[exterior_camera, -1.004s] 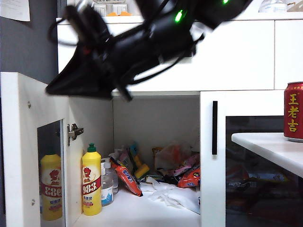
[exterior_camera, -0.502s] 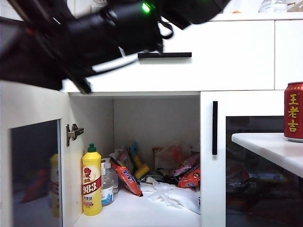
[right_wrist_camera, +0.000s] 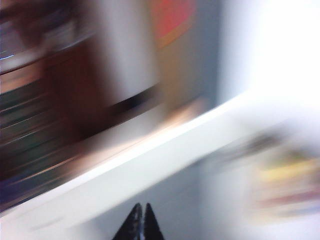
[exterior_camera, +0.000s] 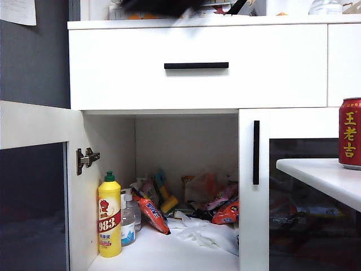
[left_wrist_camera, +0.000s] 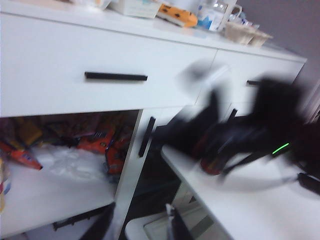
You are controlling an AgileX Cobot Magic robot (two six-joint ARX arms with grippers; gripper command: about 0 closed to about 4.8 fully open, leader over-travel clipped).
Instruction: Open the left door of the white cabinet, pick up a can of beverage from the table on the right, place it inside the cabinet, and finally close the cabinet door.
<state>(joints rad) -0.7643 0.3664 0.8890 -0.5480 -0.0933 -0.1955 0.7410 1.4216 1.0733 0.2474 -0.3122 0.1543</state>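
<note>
Since a second ago the big dark arm that was blocking the exterior view has swung up and out, leaving just a dark smear along the top edge, and the white-framed left door with the dark glass panel (exterior_camera: 34,186) has swung further round, now wide open and facing the camera. So you can call step one done on the large white cabinet with black bar handles (exterior_camera: 197,68).

You're now on the pickup. The small red drink can with yellow characters (exterior_camera: 350,133) stands upright on the white tabletop (exterior_camera: 324,180) at the right, untouched in the exterior view. In the left wrist view a blurred dark arm hangs over that table right at a red blob (left_wrist_camera: 212,164) that's probably the can, but it's too smeared to say whether anything touches it.

The right gripper (right_wrist_camera: 141,220) has its two black fingertips pressed together with nothing between them; everything else in its view is motion blur. Of the left gripper (left_wrist_camera: 140,227) only dark finger stubs show at the frame edge, standing apart with nothing between them, so a modest gap and empty.

My guess for your next move: spread those right fingers before you go down around the can, then close on its body and carry it onto the shelf beside the yellow 983 bottle with the green cap (exterior_camera: 109,217).
</note>
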